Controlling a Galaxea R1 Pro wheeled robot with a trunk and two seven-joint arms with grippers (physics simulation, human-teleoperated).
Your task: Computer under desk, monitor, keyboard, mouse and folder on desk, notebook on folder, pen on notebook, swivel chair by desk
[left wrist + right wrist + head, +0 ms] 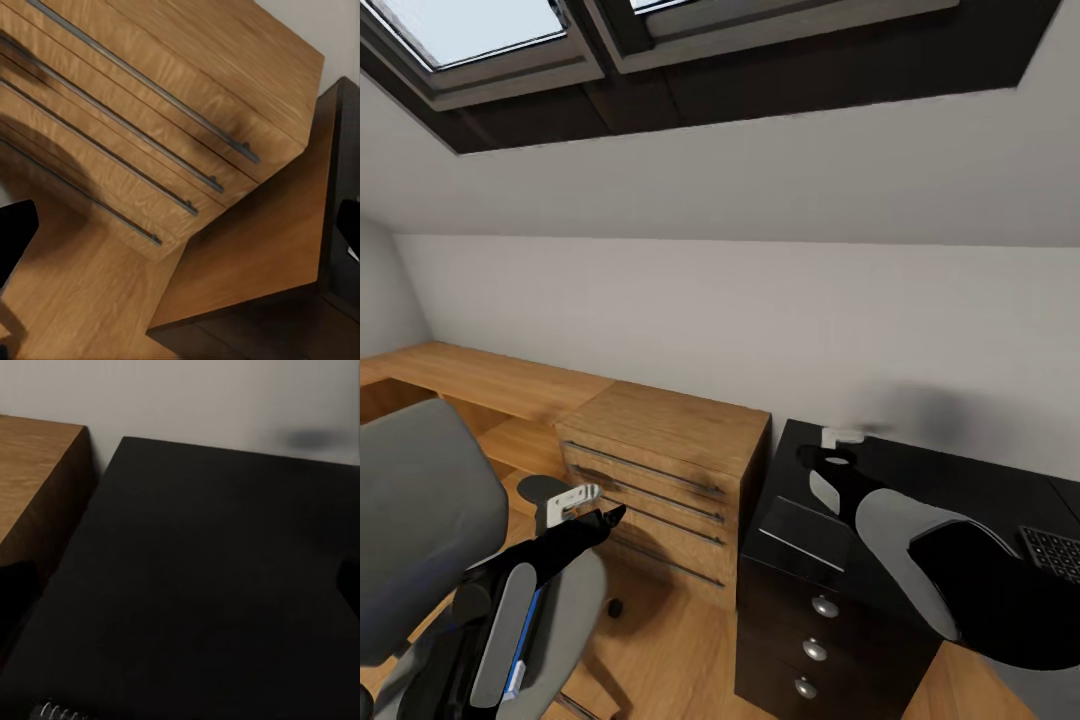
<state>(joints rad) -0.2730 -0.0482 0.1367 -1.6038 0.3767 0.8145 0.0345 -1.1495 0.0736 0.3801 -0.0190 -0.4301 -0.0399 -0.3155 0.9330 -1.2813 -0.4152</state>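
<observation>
Sloped grey ceiling and skylights [490,40] hang over the glossy black counter [980,490]; the right claw [830,462] hovers above it, grip unclear, keyboard [1052,552] nearby.

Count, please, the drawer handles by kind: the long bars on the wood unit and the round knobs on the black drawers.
Bar handles on the light wood drawer unit: 4
Round knobs on the drawers of the desk: 3
Total: 7
</observation>
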